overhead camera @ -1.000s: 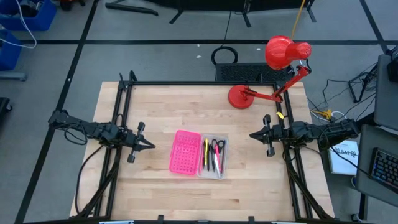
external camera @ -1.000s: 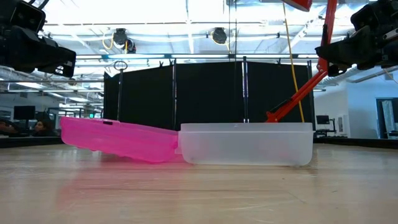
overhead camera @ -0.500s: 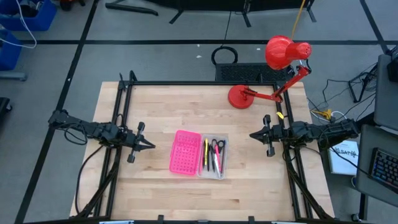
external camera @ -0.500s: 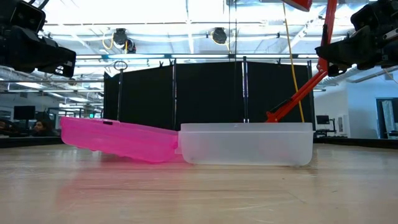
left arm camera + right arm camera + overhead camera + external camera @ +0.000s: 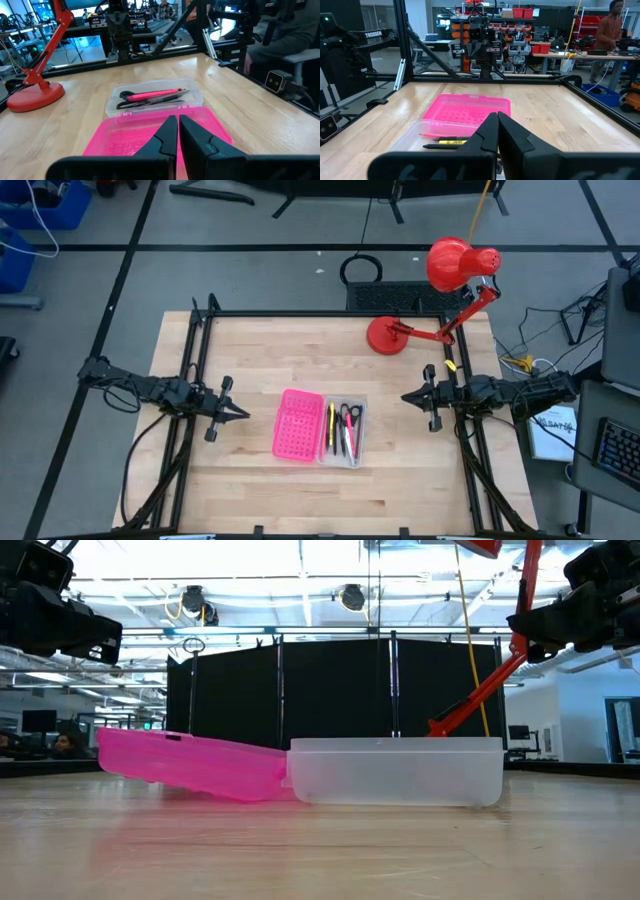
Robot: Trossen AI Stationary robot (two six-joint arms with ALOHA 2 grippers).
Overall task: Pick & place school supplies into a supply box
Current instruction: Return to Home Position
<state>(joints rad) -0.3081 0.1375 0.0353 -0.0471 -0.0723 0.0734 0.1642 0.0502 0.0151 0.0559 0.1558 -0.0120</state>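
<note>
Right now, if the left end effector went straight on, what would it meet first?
Probably nothing on the table: the left end effector sits higher than the pink lid and clear tray; past them, the right end effector roughly faces it.

Nothing shifts between the earlier pictures and now. From above, the left claw (image 5: 243, 414), at 9 o'clock from the box (image 5: 297, 425), and the right claw (image 5: 406, 396), at 3 o'clock from it, match their earlier spots over the desk (image 5: 400, 470). The pens (image 5: 340, 432) inside the box lie as before. The level view across the desk shows the same outlines, with no visible movement anywhere.
</note>
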